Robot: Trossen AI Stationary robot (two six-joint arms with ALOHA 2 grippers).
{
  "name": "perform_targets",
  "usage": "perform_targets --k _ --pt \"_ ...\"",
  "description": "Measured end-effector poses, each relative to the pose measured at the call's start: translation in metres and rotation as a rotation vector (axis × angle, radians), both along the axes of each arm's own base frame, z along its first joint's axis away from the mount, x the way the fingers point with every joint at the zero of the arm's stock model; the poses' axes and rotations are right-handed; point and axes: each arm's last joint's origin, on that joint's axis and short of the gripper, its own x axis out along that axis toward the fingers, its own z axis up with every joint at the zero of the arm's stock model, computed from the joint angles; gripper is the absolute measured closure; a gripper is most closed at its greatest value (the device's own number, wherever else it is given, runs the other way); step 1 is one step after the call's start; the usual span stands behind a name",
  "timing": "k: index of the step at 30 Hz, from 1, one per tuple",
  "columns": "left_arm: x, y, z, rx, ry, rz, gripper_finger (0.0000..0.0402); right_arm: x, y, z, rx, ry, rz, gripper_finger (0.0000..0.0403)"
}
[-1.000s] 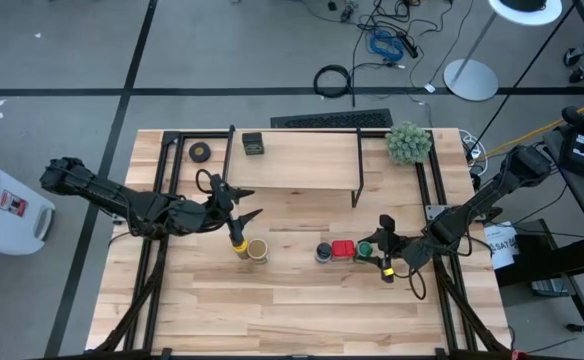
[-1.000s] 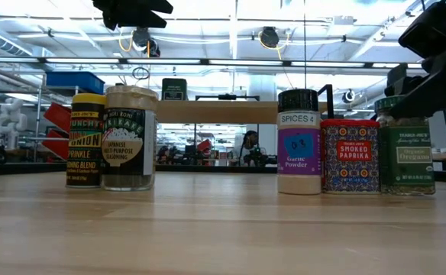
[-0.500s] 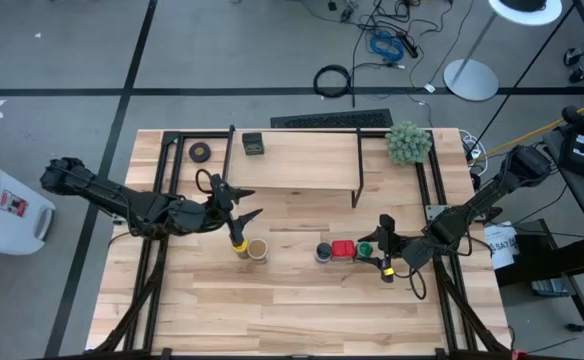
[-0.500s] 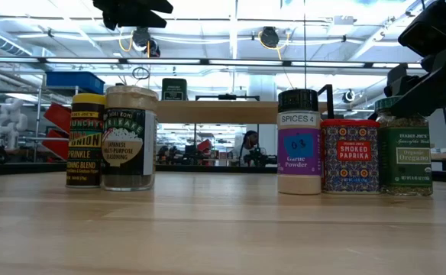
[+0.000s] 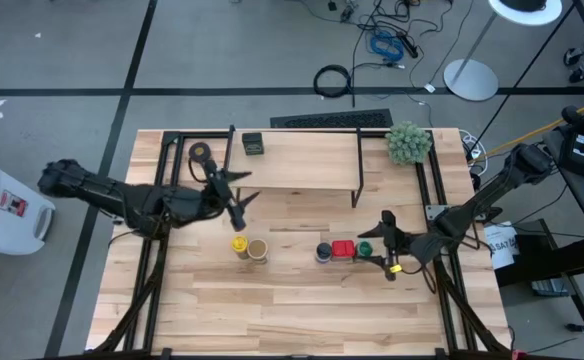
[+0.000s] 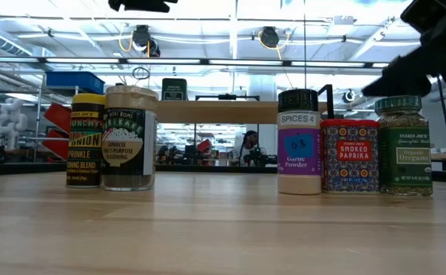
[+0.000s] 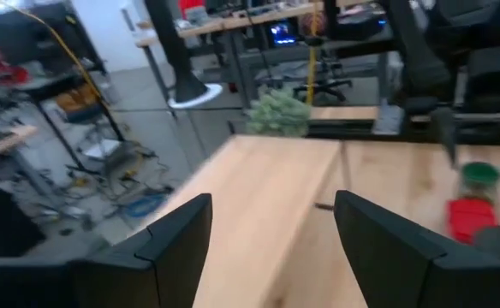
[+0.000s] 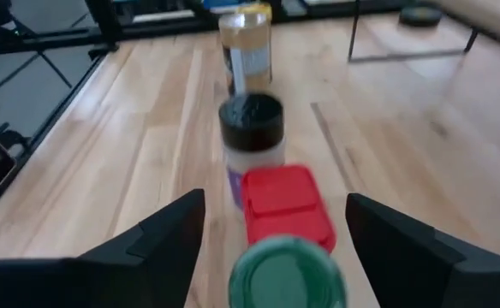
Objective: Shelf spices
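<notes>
Five spices stand on the table in a row: yellow-lidded jar [image 5: 238,244] [image 6: 86,141], tan-lidded jar [image 5: 258,250] [image 6: 130,137], dark-blue-lidded jar [image 5: 323,252] [image 6: 298,141], red square tin [image 5: 344,249] [image 6: 349,155], green-lidded jar [image 5: 365,248] [image 6: 404,145]. The dark boxy tin [image 5: 253,144] sits on the shelf [image 5: 302,160]. My left gripper [image 5: 234,190] [image 7: 271,205] hovers open between the yellow-lidded jar and the shelf. My right gripper [image 5: 385,245] [image 8: 273,198] is open just right of and above the green-lidded jar [image 8: 288,269], touching nothing.
A black tape roll [image 5: 200,152] lies left of the shelf at the table's far side. A fuzzy green plant ball [image 5: 409,142] [image 7: 277,113] sits at the shelf's right end. Bare wood spreads in front of the row of spices, toward the near edge.
My left gripper has risen from over the yellow-lidded jar and moved toward the far edge and the shelf, staying open. My right gripper has lifted from around the green-lidded jar's lid and drawn back slightly toward the right edge. The jars stand where they were.
</notes>
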Motion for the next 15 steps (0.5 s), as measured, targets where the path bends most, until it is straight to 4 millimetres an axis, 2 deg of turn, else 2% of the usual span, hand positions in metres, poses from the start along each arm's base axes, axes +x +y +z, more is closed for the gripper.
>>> perform_targets --k 6,9,15 --pt "-0.008 0.038 0.032 -0.004 0.113 0.078 0.0146 0.001 -0.001 0.021 -0.095 -0.048 -0.026 0.0131" --pt "-0.018 0.058 0.047 -0.037 0.168 0.102 0.0146 0.002 0.000 0.035 -0.090 -0.068 -0.031 0.0131" --pt "-0.032 0.094 0.059 -0.098 0.205 0.095 0.0146 0.006 0.002 0.057 -0.115 -0.090 -0.017 0.0131"
